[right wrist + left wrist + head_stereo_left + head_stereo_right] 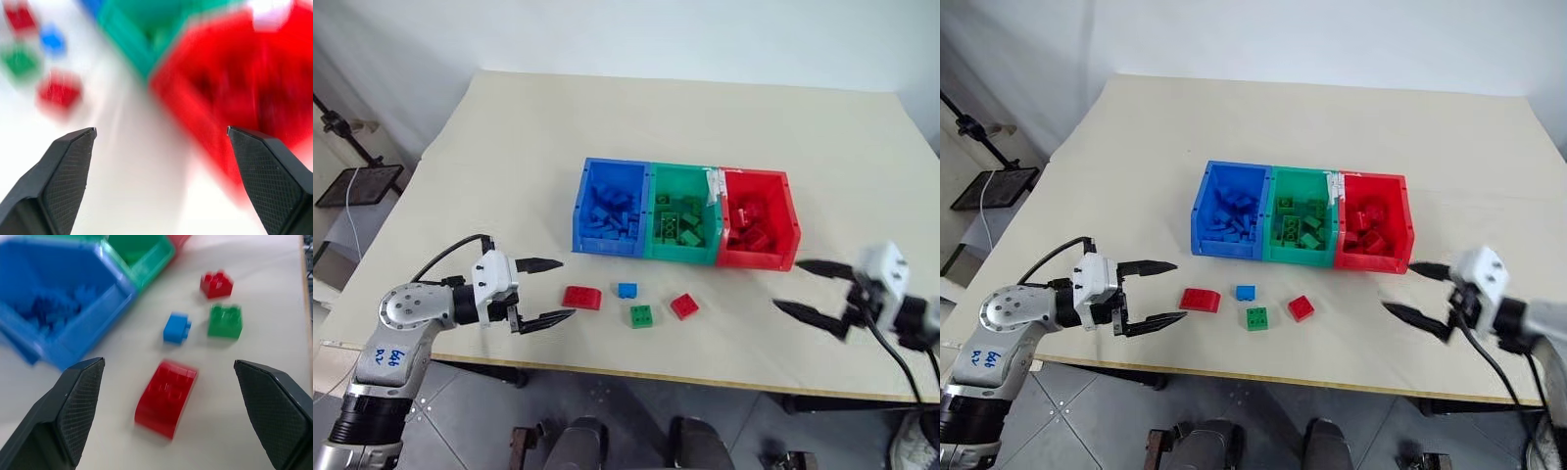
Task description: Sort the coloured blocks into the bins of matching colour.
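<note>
Three joined bins sit mid-table: blue (579, 209), green (652, 208) and red (789, 217), each holding several blocks of its own colour. In front of them lie loose blocks: a long red one (581, 297), a small blue one (626, 290), a green one (641, 315) and a small red one (684, 305). My left gripper (545, 292) stands open just left of the long red block (166, 396), nothing between its fingers. My right gripper (813, 289) is open and empty, to the right of the red bin's front corner.
The table's front edge (705, 380) runs close below the loose blocks. White tape (712, 186) marks the join of the green and red bins. A black stand with a mesh tray (357, 184) is off the table's left side.
</note>
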Robot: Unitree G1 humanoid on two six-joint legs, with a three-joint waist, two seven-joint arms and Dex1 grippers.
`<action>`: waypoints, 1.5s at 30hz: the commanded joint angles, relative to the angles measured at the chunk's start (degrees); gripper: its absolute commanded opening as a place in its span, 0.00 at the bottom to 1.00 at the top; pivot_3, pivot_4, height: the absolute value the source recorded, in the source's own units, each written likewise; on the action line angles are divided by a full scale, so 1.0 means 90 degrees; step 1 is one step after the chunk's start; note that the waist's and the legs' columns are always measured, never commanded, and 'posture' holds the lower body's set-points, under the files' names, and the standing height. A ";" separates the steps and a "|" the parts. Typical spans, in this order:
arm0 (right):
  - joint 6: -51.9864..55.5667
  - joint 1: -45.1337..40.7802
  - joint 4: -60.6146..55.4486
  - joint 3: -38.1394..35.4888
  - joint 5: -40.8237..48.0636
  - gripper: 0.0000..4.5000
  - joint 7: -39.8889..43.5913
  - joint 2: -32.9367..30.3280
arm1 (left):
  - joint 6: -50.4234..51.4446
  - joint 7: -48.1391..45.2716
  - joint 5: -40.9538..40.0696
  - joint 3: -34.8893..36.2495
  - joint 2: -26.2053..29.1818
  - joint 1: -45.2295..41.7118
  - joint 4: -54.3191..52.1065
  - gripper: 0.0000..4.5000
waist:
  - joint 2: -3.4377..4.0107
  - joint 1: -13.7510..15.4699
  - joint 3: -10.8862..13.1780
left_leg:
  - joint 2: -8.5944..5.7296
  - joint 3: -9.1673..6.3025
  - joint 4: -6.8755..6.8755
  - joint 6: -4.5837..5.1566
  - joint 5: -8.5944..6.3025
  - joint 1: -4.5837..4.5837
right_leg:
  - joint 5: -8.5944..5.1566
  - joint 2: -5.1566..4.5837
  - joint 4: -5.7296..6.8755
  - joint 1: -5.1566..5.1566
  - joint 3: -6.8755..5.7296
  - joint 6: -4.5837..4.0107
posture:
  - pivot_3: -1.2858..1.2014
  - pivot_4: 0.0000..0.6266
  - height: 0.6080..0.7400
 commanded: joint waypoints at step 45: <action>0.1149 -0.3942 0.0690 0.1516 -0.0609 0.31 -0.1545 0.0863 | 0.0546 0.0593 -0.0470 0.0260 -0.0366 -0.0289 -0.0591 1.00 | 0.0001 -0.0170 0.0000 | 0.0027 -0.0027 0.0008 -0.0013 -0.0001 0.0002 | 0.0003 -0.0003 0.0019 -0.0009 -0.0032 -0.0007 | 0.52 0.24 1.00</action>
